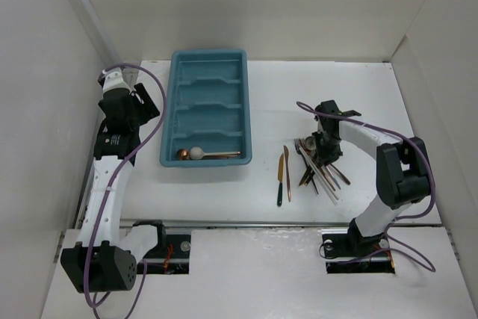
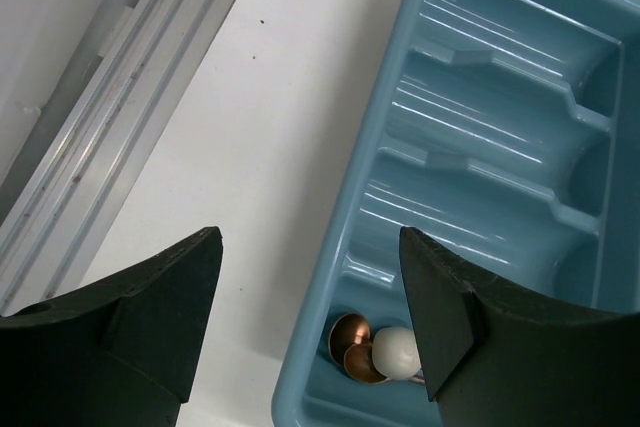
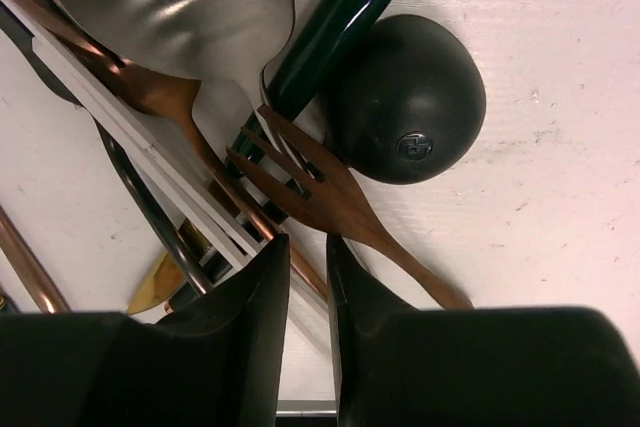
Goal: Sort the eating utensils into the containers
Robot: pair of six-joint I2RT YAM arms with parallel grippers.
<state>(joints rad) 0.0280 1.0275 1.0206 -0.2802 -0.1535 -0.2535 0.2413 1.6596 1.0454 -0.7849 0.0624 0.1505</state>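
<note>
From above, the teal-blue tray (image 1: 173,121) lies on the white desk (image 1: 358,87), left of centre, its four long compartments side by side. The nearest compartment holds two copper spoons (image 1: 183,154) and a white spoon (image 1: 196,153). The other cutlery sits to the right: a heap of utensils (image 1: 320,171) in copper, silver, black and white, and just left of it a dark-handled gold knife (image 1: 280,184) beside a copper knife (image 1: 287,173). The right hand (image 1: 326,147) is down on the heap; the left hand (image 1: 146,102) hangs beside the tray's left end.

The left wrist view shows the left hand (image 2: 310,242) spread wide with nothing in it, above the tray's rim (image 2: 300,387) and the three spoon bowls.

In the right wrist view, the right hand (image 3: 305,277) has its fingers (image 3: 240,347) nearly together, with only a slim slit between. A copper fork (image 3: 320,187) lies just ahead; whether anything is pinched I cannot tell. A silver spoon (image 3: 170,7), a dark green handle (image 3: 335,22) and white sticks (image 3: 150,162) crowd around. A black spoon (image 3: 410,97) bears a small round stamp, too small to read.
</note>
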